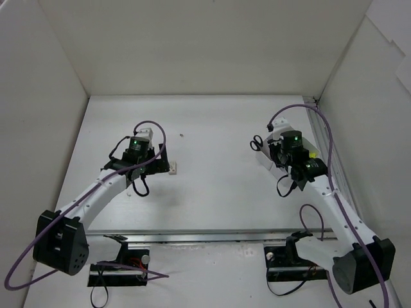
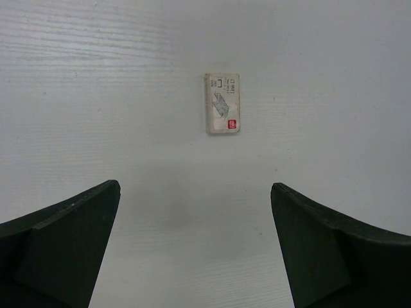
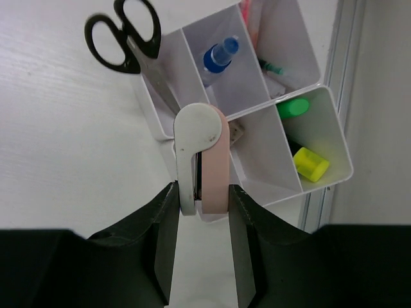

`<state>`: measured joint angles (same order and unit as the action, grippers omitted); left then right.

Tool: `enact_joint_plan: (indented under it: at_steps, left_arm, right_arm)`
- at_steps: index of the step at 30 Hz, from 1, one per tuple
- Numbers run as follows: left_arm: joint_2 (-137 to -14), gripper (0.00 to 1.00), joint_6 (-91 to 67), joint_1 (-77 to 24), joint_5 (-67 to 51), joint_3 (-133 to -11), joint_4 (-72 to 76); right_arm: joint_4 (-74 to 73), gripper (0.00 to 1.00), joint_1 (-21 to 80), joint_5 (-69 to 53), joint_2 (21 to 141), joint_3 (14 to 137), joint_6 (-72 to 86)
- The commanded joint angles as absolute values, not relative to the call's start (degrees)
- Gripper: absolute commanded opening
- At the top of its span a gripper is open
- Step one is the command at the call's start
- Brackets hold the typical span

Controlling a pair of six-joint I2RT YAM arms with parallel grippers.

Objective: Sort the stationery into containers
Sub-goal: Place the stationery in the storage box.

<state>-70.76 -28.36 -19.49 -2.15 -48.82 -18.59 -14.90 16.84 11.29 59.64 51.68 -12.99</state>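
The beige box of staples lies left of the middle of the surface (image 2: 96, 77), just ahead of the left claw (image 2: 195, 187), whose jaws stand wide apart. Its long axis points away from them. The right claw (image 3: 202, 192), clamped on a pink-and-white item (image 3: 209, 154), hangs over the tray (image 3: 350, 168) by the right edge.

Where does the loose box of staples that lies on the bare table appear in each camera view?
Top external: the box of staples lies left of centre, just right of the left gripper.
Left wrist: it is above centre, ahead of the open fingers.
Right wrist: not in it; the right gripper holds a pink and white item there.
Shared landmark: the left gripper, beside the box of staples in both views.
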Motion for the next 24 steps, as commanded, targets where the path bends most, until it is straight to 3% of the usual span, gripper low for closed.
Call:
enact_joint_plan:
  at_steps: [1, 15, 20, 24]
  left_arm:
    - [-73.56, 1.0, -26.11, -19.16, -2.9, -54.4, -16.08]
    - [-83.58, 1.0, -25.31, -19.16, -4.65, -58.97, -15.47]
    - [-86.91, 1.0, -25.22, -19.16, -5.54, -60.03, -15.03]
    - [-89.03, 0.99, -25.14, -19.69, -6.59, -61.17, -14.85]
  right_arm:
    - [-17.57, 0.06, 15.21, 7.19, 64.76, 54.14, -19.93]
    - [-20.13, 0.08, 10.64, 19.16, 80.42, 58.62, -17.32]
    - [-20.13, 0.32, 10.37, 18.72, 79.89, 58.27, -16.96]
    - [-20.21, 0.44, 10.55, 18.54, 79.37, 57.92, -16.61]
